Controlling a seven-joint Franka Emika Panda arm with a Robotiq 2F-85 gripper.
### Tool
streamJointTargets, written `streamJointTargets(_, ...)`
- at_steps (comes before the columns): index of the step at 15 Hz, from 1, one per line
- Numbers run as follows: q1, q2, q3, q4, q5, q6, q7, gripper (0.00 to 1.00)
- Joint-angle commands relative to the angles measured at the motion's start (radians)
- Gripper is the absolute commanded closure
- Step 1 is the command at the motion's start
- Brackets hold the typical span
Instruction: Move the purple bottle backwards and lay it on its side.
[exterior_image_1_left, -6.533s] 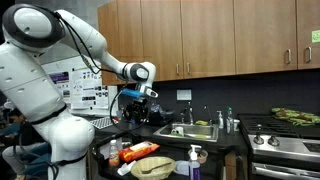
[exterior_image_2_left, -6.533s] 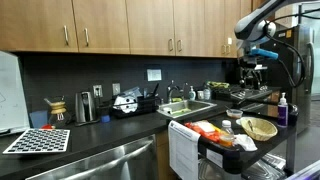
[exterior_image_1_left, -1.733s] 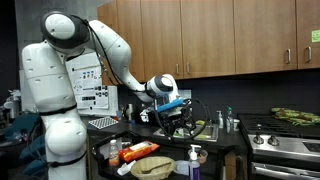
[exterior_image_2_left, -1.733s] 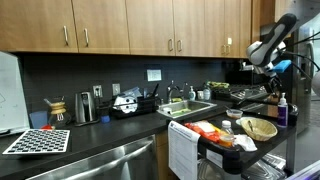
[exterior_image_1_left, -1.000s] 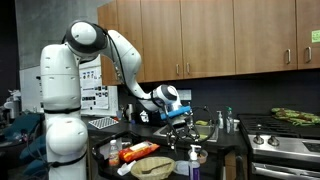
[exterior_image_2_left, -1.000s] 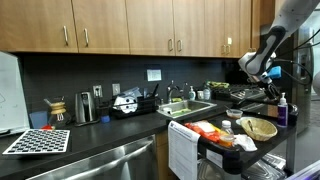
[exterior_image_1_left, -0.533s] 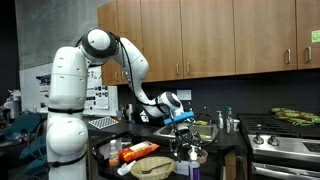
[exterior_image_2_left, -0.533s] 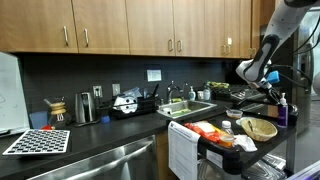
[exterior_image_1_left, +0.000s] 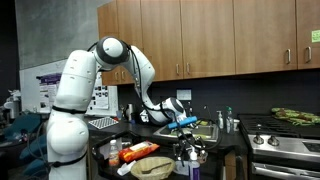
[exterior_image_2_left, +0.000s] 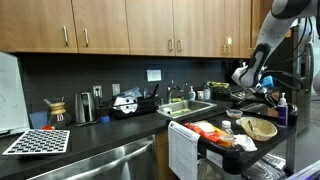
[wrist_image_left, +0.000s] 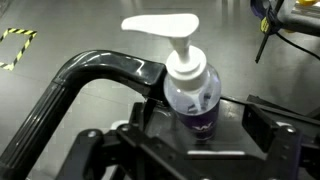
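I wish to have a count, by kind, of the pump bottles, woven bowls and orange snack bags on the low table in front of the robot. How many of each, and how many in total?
Purple bottle: 1
Woven bowl: 1
Orange snack bag: 1
Total: 3

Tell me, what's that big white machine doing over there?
A white robot arm is bringing its black gripper towards a small purple plastic bottle with a white pump top. The bottle stands upright just ahead of the open fingers, apparently not yet squeezed. It hasn't been laid on its side.
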Motion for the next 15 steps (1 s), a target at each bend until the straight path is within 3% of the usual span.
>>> streamJointTargets(1,0.017,0.064,0.005,0.062,-0.022,-0.082,0.032,0.0)
streamJointTargets(12,0.015,0.102,0.013,0.056,-0.032,-0.261,0.047,0.0)
streamJointTargets(13,0.015,0.105,0.015,0.054,-0.03,-0.268,0.052,0.22)
streamJointTargets(15,0.014,0.109,0.016,0.051,-0.027,-0.282,0.059,0.32)
